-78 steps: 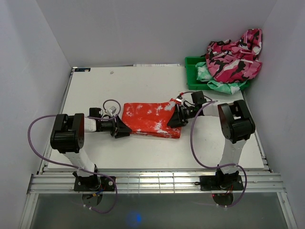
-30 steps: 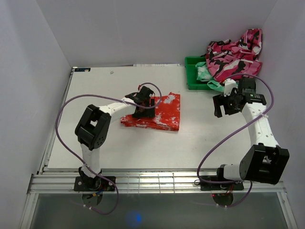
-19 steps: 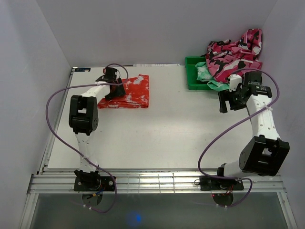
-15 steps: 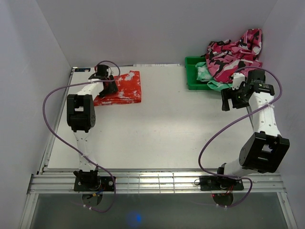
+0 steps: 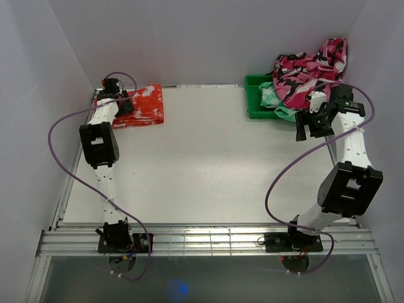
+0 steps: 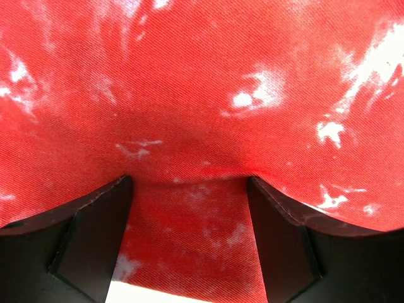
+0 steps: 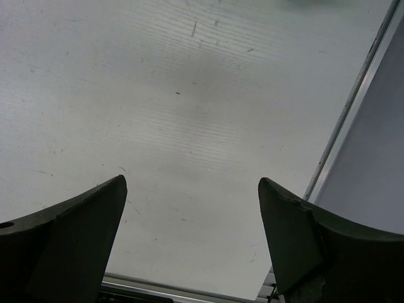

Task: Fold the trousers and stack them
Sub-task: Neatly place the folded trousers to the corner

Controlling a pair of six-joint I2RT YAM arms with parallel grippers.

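Red-orange speckled cloth, folded into a compact rectangle: the trousers lie at the far left corner of the worktop, long side along the far edge. You would read that corner as the stacking spot, since it is well apart from the unsorted pile and leaves the middle of the worktop free for folding. Your left gripper sits at the bundle's left end, arm stretched out along the left edge. The wrist view shows its fingers spread wide and bearing on the top layer, with cloth filling the gap between them and dipping into a shallow crease there. They press on the fabric rather than pinch it, which suits nudging or settling a folded bundle without undoing the fold. Whether any lower layer is caught under a tip you cannot tell. Your right gripper hangs near the far right edge, just beside the green bin that carries the camouflage garment and the mint-green garment. Its fingers are also spread wide, with only bare worktop and the right edge rail below them: nothing held, nothing touched. That placement looks like readiness to reach for the next piece from the pile.
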